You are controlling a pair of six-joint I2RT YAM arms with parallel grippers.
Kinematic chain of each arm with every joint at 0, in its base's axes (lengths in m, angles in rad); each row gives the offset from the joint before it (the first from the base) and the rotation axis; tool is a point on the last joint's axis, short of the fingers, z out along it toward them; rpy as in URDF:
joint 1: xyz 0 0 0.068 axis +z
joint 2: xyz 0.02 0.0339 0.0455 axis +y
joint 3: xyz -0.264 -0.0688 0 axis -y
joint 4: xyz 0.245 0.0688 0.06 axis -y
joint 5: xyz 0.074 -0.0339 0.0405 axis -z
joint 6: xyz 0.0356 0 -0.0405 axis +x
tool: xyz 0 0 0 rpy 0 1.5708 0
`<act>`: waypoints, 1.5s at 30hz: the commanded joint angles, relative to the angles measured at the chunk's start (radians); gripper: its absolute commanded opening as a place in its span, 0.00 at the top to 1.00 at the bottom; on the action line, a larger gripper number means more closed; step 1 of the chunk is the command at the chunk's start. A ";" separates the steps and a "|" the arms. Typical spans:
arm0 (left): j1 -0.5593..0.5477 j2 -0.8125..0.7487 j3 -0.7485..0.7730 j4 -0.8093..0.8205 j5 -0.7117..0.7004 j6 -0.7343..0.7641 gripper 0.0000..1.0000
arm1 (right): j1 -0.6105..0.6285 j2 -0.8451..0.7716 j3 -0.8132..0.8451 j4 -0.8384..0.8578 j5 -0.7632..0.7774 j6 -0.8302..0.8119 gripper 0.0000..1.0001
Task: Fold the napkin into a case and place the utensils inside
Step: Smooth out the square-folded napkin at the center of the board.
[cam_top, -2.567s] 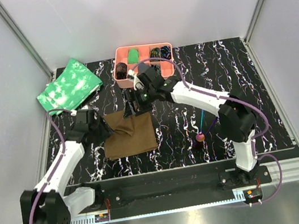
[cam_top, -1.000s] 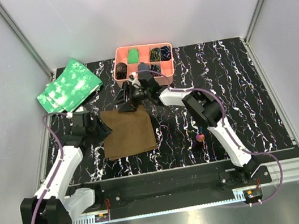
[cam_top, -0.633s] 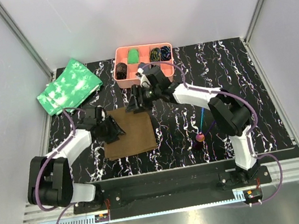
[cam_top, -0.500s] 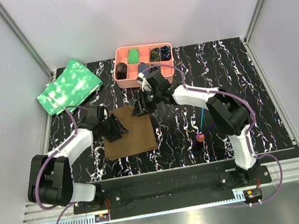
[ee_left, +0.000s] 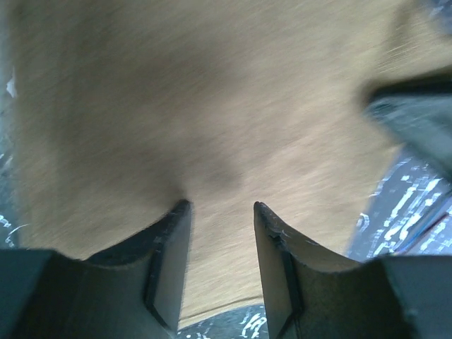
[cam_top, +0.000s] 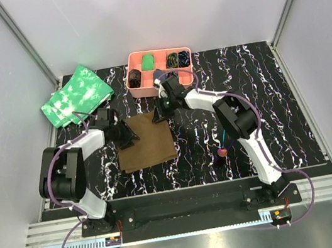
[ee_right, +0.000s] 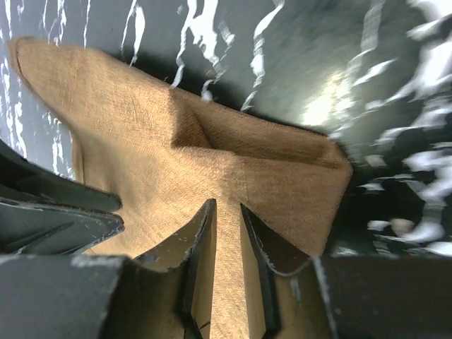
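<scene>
The brown napkin point(cam_top: 145, 141) lies flat and layered on the black marbled table. My left gripper point(cam_top: 124, 134) rests on its left edge. In the left wrist view the left gripper point(ee_left: 220, 205) is partly shut, its tips down on the napkin point(ee_left: 212, 106). My right gripper point(cam_top: 161, 113) is at the napkin's far right corner. In the right wrist view the right gripper point(ee_right: 224, 205) has narrowed to a slim gap filled with napkin point(ee_right: 141, 141) cloth, and a raised fold lies just ahead of it. The utensils point(cam_top: 223, 142) lie apart to the right, one with a pink-red end.
A pink compartment tray point(cam_top: 134, 58) with small items stands at the back, just behind the right gripper. A green mottled cloth point(cam_top: 76, 94) lies at the back left. The right arm's elbow hangs over the table near the utensils.
Both grippers have come down onto the napkin, the left one moving up its left edge and the right one settling at the far corner. Both pairs of jaws have narrowed, the right far more.
</scene>
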 commanded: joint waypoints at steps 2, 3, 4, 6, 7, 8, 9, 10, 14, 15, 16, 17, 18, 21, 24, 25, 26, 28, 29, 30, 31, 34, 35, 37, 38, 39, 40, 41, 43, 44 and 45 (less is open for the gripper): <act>0.012 -0.044 -0.071 0.027 -0.076 -0.003 0.56 | -0.022 -0.041 0.052 -0.057 0.024 -0.088 0.66; 0.014 -0.070 -0.078 0.026 -0.076 -0.002 0.56 | -0.022 -0.059 0.041 -0.057 0.019 -0.081 0.64; 0.012 -0.087 -0.080 0.036 -0.070 0.001 0.56 | -0.022 -0.079 0.015 -0.057 0.016 -0.075 0.62; 0.014 -0.124 -0.062 0.042 -0.059 0.004 0.55 | -0.024 -0.145 -0.019 -0.057 0.019 -0.060 0.53; 0.015 -0.126 -0.046 0.038 -0.044 0.006 0.55 | -0.022 -0.161 -0.045 -0.057 0.021 -0.060 0.52; 0.021 -0.124 -0.027 0.032 -0.036 0.007 0.53 | -0.024 -0.182 -0.054 -0.058 0.019 -0.061 0.51; 0.026 -0.103 0.021 0.024 -0.027 0.007 0.53 | -0.022 -0.184 -0.060 -0.057 0.022 -0.060 0.49; 0.034 -0.088 0.047 0.009 -0.010 0.006 0.53 | -0.022 -0.181 -0.054 -0.052 0.022 -0.061 0.49; 0.084 0.006 0.144 0.010 0.024 -0.013 0.53 | -0.024 -0.115 0.012 -0.052 0.028 -0.051 0.53; 0.093 0.047 0.179 0.006 0.028 -0.009 0.54 | -0.025 -0.100 0.029 -0.052 0.027 -0.042 0.55; 0.101 0.066 0.196 0.001 0.036 -0.008 0.54 | -0.025 -0.083 0.059 -0.051 0.024 -0.035 0.62; 0.116 0.089 0.211 -0.004 0.038 -0.009 0.55 | -0.027 -0.048 0.076 -0.052 0.018 -0.034 0.65; 0.126 0.125 0.234 -0.002 0.036 -0.008 0.55 | -0.027 -0.032 0.088 -0.052 0.016 -0.023 0.68; 0.155 0.214 0.282 -0.011 0.047 0.003 0.56 | -0.032 0.009 0.122 -0.043 0.019 -0.008 0.72; 0.173 0.277 0.311 -0.008 0.045 0.007 0.57 | -0.036 0.028 0.135 -0.025 0.059 -0.025 0.73; 0.185 0.290 0.319 -0.016 0.026 0.012 0.57 | -0.039 0.034 0.148 -0.025 0.073 -0.029 0.74; 0.186 0.297 0.323 -0.022 0.016 0.011 0.57 | -0.048 0.039 0.154 -0.029 0.077 -0.034 0.76; 0.225 0.291 0.314 -0.013 0.015 0.000 0.57 | -0.058 0.036 0.152 -0.034 0.125 -0.057 0.76; 0.228 0.282 0.305 -0.014 0.013 0.000 0.57 | -0.061 0.028 0.150 -0.046 0.134 -0.072 0.76; 0.229 0.255 0.297 -0.014 0.018 0.004 0.57 | -0.065 0.023 0.155 -0.057 0.140 -0.100 0.76; 0.225 0.233 0.291 -0.013 0.030 0.006 0.56 | -0.065 0.019 0.156 -0.071 0.137 -0.112 0.76; 0.227 0.128 0.230 0.006 0.082 -0.002 0.51 | -0.065 -0.033 0.122 -0.098 0.076 -0.118 0.71; 0.227 0.097 0.199 0.009 0.096 0.003 0.50 | -0.062 -0.078 0.106 -0.103 0.067 -0.112 0.69; 0.227 0.008 0.164 0.006 0.108 0.010 0.50 | -0.061 -0.128 0.044 -0.111 0.036 -0.086 0.64; 0.225 -0.049 0.130 0.004 0.107 0.012 0.49 | -0.055 -0.186 0.017 -0.108 0.034 -0.069 0.63; 0.224 -0.073 0.110 0.004 0.107 0.012 0.49 | -0.047 -0.216 -0.046 -0.101 0.034 -0.062 0.61; 0.221 -0.095 0.090 0.007 0.108 0.011 0.50 | -0.023 -0.239 -0.078 -0.071 0.025 -0.051 0.59; 0.216 -0.124 0.054 0.015 0.111 0.009 0.50 | -0.013 -0.277 -0.106 -0.060 0.012 -0.031 0.58; 0.196 -0.135 0.021 0.035 0.105 0.001 0.52 | 0.027 -0.302 -0.183 -0.017 -0.024 -0.008 0.58; 0.192 -0.132 -0.006 0.042 0.102 -0.002 0.52 | 0.039 -0.328 -0.210 0.001 -0.027 0.020 0.58; 0.170 -0.126 -0.022 0.061 0.101 -0.006 0.53 | 0.047 -0.340 -0.274 0.027 -0.027 0.038 0.58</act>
